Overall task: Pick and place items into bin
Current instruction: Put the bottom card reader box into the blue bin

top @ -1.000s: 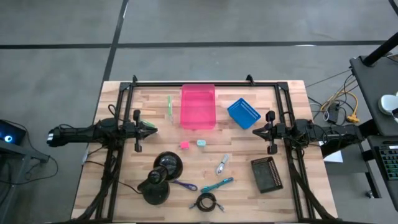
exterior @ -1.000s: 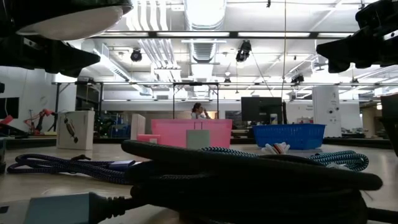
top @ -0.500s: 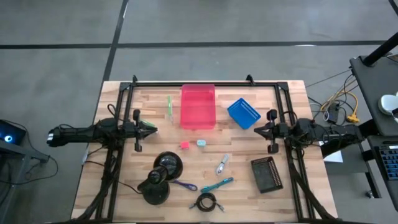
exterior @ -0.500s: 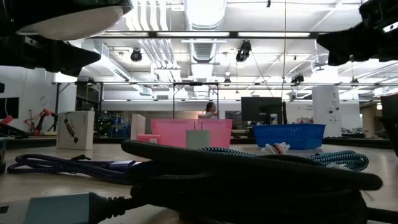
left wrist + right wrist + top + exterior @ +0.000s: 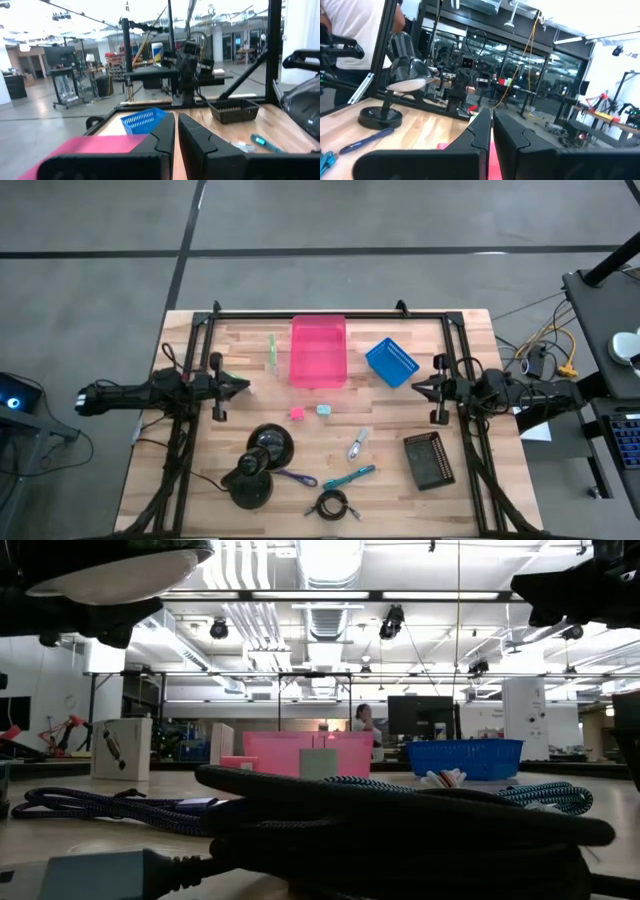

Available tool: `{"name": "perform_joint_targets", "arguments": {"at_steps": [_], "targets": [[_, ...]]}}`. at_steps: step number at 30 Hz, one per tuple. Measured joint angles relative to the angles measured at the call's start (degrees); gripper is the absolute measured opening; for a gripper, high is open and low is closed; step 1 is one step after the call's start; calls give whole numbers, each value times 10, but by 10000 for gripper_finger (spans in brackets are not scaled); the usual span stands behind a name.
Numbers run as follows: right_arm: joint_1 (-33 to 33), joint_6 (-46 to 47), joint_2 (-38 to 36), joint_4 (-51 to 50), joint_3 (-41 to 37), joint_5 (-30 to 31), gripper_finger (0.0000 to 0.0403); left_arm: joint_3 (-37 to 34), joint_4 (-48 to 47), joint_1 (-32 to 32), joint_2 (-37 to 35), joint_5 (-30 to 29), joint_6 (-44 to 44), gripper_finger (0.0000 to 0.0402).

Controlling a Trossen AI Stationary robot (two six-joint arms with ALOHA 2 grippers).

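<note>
Pink cube point(image 5: 297, 413) beside pale teal cube point(image 5: 323, 409), at table centre, just at 6 o'clock of the pink bin point(image 5: 319, 352). Best taken first: open fingers wide, descend straight, close squarely across flat faces. Left gripper point(image 5: 243, 386) at 9 o'clock, right gripper point(image 5: 418, 387) at 3 o'clock, both closed, holding nothing.

**Both arms level, jaws closed**

My left gripper point(image 5: 243, 387) hovers at the table's left side, fingers pressed together, pointing right. My right gripper point(image 5: 415, 387) mirrors it at the right side, pinched closed, pointing left, holding nothing.
</note>
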Motion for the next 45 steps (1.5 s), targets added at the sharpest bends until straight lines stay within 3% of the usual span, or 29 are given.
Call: {"name": "perform_joint_targets", "arguments": {"at_steps": [12, 15, 23, 30, 36, 45], "targets": [[0, -26, 0, -2, 0, 0, 9, 9, 54, 0, 2, -12, 18, 16], [0, -26, 0, -2, 0, 0, 9, 22, 55, 0, 7, -32, 19, 49], [0, -26, 0, -2, 0, 0, 9, 58, 42, 0, 61, -36, 4, 187], [0, -10, 0, -2, 0, 0, 9, 183, -136, 0, 159, -43, -32, 202], [0, -8, 0, -2, 0, 0, 9, 274, -320, 0, 244, -104, -59, 202], [0, -8, 0, -2, 0, 0, 9, 326, -462, 0, 316, -115, -238, 202]]}}
